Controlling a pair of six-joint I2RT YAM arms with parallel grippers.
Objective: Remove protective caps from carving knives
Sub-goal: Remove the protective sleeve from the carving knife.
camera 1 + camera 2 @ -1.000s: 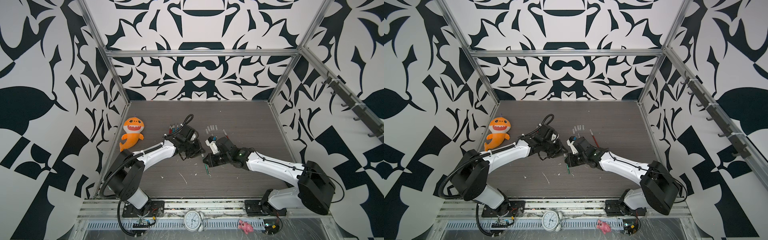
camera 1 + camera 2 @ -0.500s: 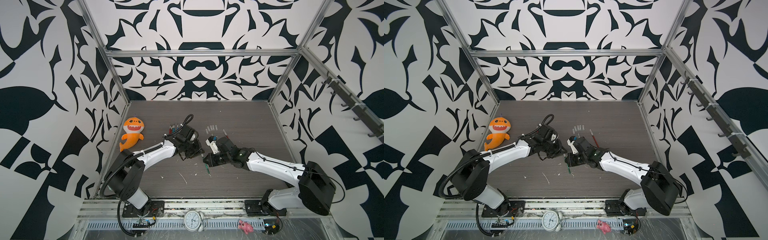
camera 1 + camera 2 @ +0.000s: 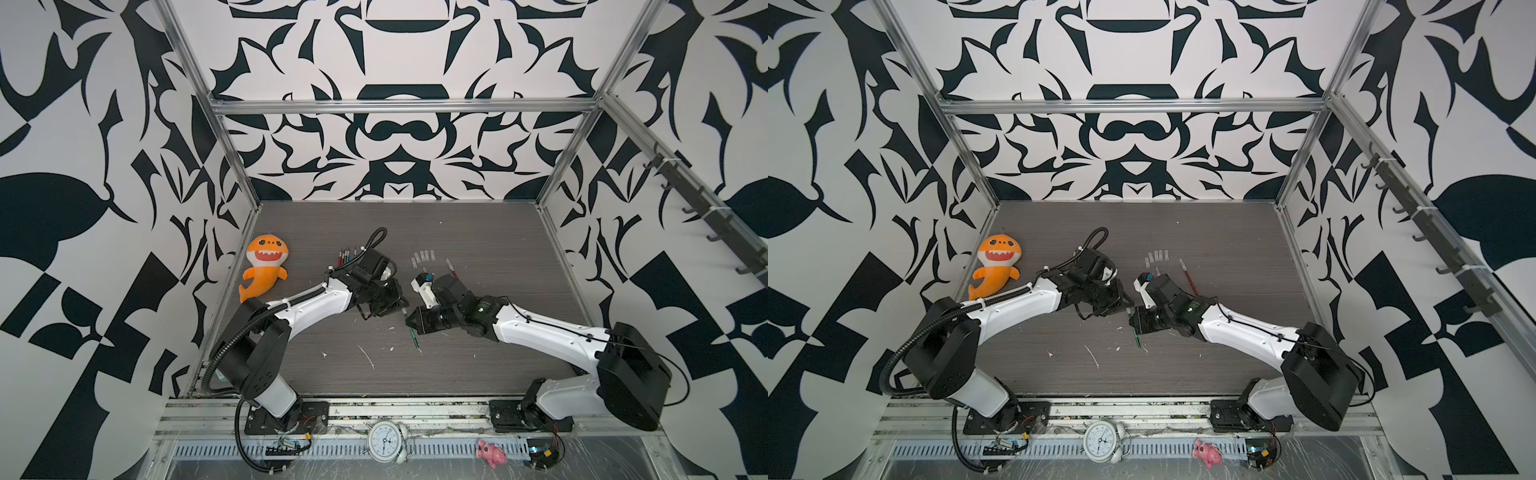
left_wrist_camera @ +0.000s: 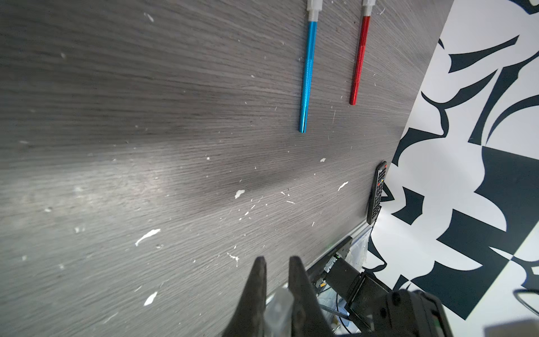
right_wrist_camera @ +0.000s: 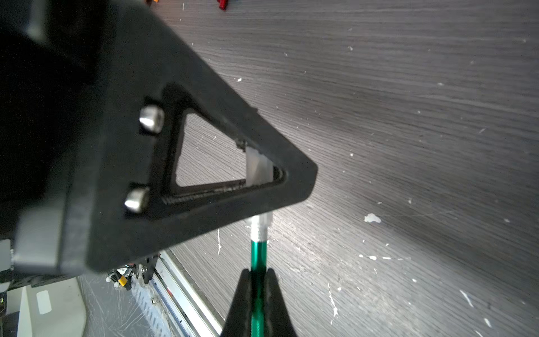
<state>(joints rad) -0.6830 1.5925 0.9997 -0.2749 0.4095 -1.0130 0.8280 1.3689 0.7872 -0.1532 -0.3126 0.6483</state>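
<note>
Past the front edge of the table (image 3: 457, 374), the metal rail carries one alarm clock (image 3: 386, 441) and one pink toy (image 3: 491, 453). Midway back, among white flecks, the right gripper (image 5: 258, 272) is clamped tight on the handle of one green knife (image 5: 258, 251), whose handle end points toward the front edge in both top views. The left gripper (image 4: 277, 262) faces it, fingers nearly together, pinching one translucent cap (image 4: 279, 303) at that knife's metal end. Whether the cap is clear of the blade I cannot tell. Farther back two knives lie side by side, one blue knife (image 4: 306, 78) and one red knife (image 4: 360, 58), each with a whitish cap on its tip. Beyond them lies a row of five loose caps (image 3: 423, 256). Level with these, toward the left edge, four more knives (image 3: 348, 255) show beside the left arm. One orange shark plush (image 3: 266, 270) lies at that edge.
</note>
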